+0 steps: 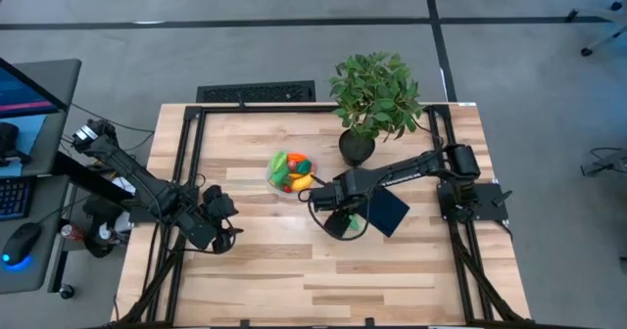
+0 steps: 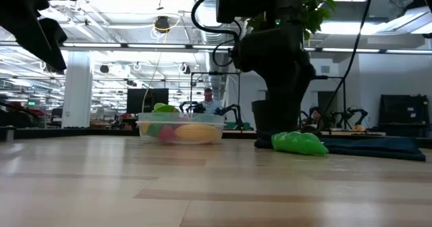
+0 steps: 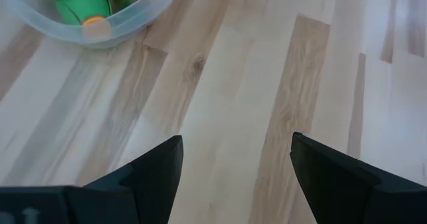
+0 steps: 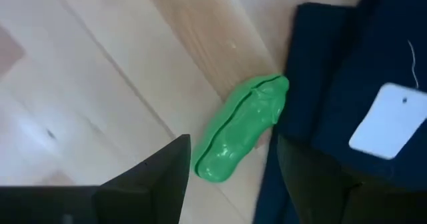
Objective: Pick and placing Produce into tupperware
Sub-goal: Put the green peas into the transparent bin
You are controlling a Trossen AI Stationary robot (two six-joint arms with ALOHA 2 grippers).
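Note:
The clear round tupperware (image 1: 291, 173) sits on the table and holds several toy produce pieces: green, orange, yellow and red. It also shows in the low view (image 2: 181, 130) and the left wrist view (image 3: 93, 21). One bumpy green toy vegetable (image 4: 240, 132) lies flat on the wood, its one end against the dark blue rectangle's edge; the low view shows this vegetable (image 2: 299, 143) too. My right gripper (image 4: 230, 177) is open just above it, a finger to either side, touching nothing. My left gripper (image 3: 233, 177) is open over bare wood, nearer and left of the tupperware.
A dark blue flat rectangle with a white label (image 4: 360, 84) lies right of the green vegetable. A leafy potted plant (image 1: 375, 96) stands toward the far edge, behind the right arm. Bare wood (image 1: 323, 280) stretches along the near side.

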